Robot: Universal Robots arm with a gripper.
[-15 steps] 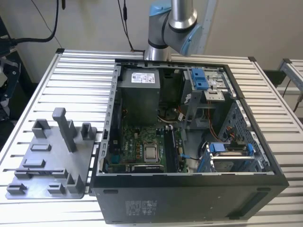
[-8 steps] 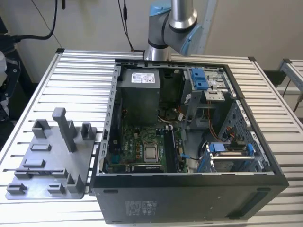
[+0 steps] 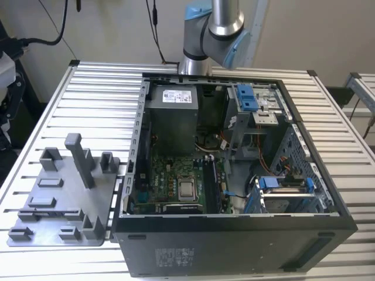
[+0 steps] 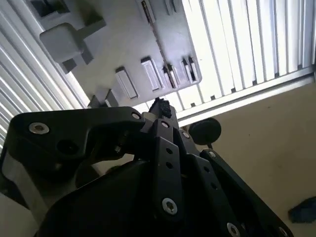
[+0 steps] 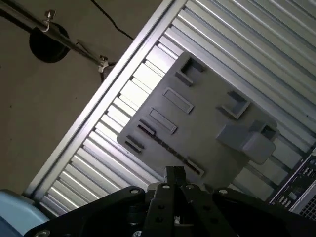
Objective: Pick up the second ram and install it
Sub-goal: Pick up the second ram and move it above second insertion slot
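My gripper (image 5: 175, 173) hangs high above the grey plastic tray (image 5: 207, 128), its two fingers pressed together with nothing between them. In the second wrist view the gripper (image 4: 160, 106) points down past the tray's (image 4: 123, 49) edge. A thin dark strip, which looks like the second ram (image 5: 168, 146), stands on its long edge between two slotted holders near one edge of the tray. In the exterior view the tray (image 3: 64, 181) sits on the slatted table on the exterior view's left, beside the open computer case (image 3: 234, 246). The green motherboard (image 3: 176, 175) lies inside the case.
The arm (image 3: 214, 29) rises behind the case. Upright posts (image 3: 79, 155) stand on the tray. Inside the case are a power supply (image 3: 173, 117) and blue drive brackets (image 3: 246, 96). The table edge (image 5: 98, 108) runs close to the tray, with floor beyond it.
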